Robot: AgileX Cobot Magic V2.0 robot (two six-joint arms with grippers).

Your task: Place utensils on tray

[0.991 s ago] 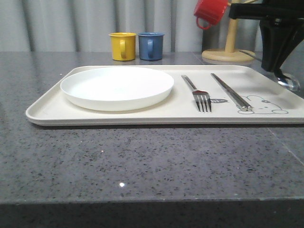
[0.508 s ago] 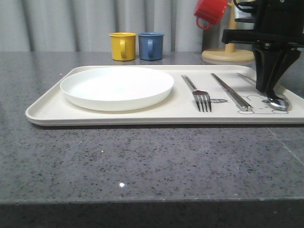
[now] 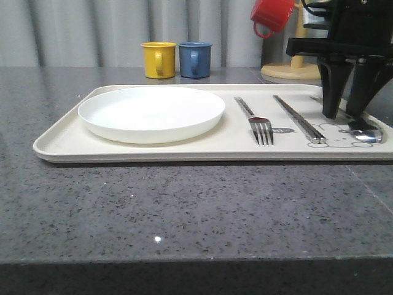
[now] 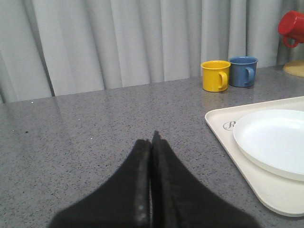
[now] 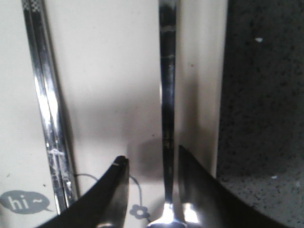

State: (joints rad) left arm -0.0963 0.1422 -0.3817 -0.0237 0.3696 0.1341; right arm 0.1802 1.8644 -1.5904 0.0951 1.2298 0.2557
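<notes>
The cream tray [image 3: 61, 142] carries the white plate [image 3: 151, 112], the fork [image 3: 258, 125], the chopsticks [image 3: 300, 120] and, at its right end, the spoon [image 3: 367, 136]. My right gripper [image 3: 342, 115] stands open just above the spoon's handle, its black fingers [image 3: 329, 92] straddling it. In the right wrist view the spoon handle [image 5: 167, 95] lies flat on the tray [image 5: 104, 71] between the open fingertips of the gripper [image 5: 151, 156], nearer the finger by the rim, with the chopsticks [image 5: 45, 109] alongside. My left gripper [image 4: 153, 140] hovers shut and empty over the table, left of the tray [image 4: 228, 128].
A yellow mug [image 3: 158, 59] and a blue mug [image 3: 195, 59] stand behind the tray. A red mug [image 3: 272, 15] hangs on a wooden stand [image 3: 296, 69] at the back right. Grey stone table [image 3: 184, 209] stretches in front of the tray.
My right gripper carried the spoon from beyond the tray's right edge down onto the tray, then opened and released it. The spoon now lies on the tray. The left arm stayed still.
</notes>
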